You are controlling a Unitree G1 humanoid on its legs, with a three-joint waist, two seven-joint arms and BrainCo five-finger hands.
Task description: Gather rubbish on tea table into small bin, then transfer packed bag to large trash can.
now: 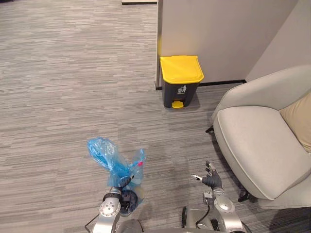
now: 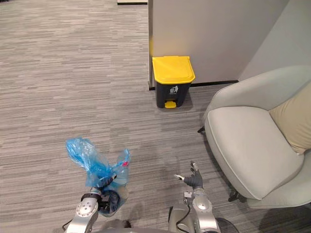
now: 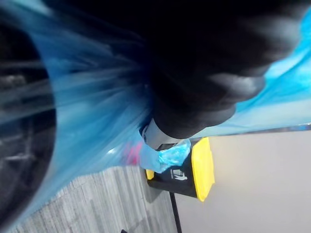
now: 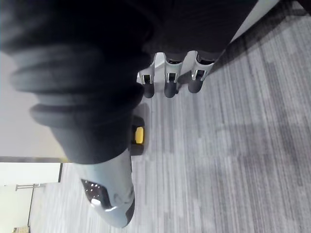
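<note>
Currently held: a crumpled blue see-through plastic rubbish bag [image 1: 109,158], low on the robot's left side, above the carpet.
Left hand [image 3: 204,87]: its fingers [image 3: 154,136] are wrapped in the blue film and closed on the bag's gathered part; the loose film flares out past them.
Bag contents: a small pink-red patch [image 1: 140,164] shows through the plastic near the top edge. What else is inside cannot be told.
Right hand [image 1: 211,180]: low on the robot's right side, well apart from the bag. Its fingers [image 4: 165,82] are nearly straight and hold nothing, and the thumb is spread to the side.
Large container: a dark grey pedal trash can with a yellow lid [image 1: 181,82] stands on the floor ahead, its back against the grey wall [image 1: 218,34] at a corner.
Can lid: down and closed, so its contents are hidden. A yellow foot pedal [image 1: 178,104] sticks out at the base.
Floor: grey striped carpet [image 1: 73,87] runs bare from the bag to the can.
Right of the path: a light grey upholstered armchair [image 1: 257,145] on dark legs, close beside the right hand and near the can.
On the chair: a tan cushion [image 1: 299,121] leans against the backrest.
</note>
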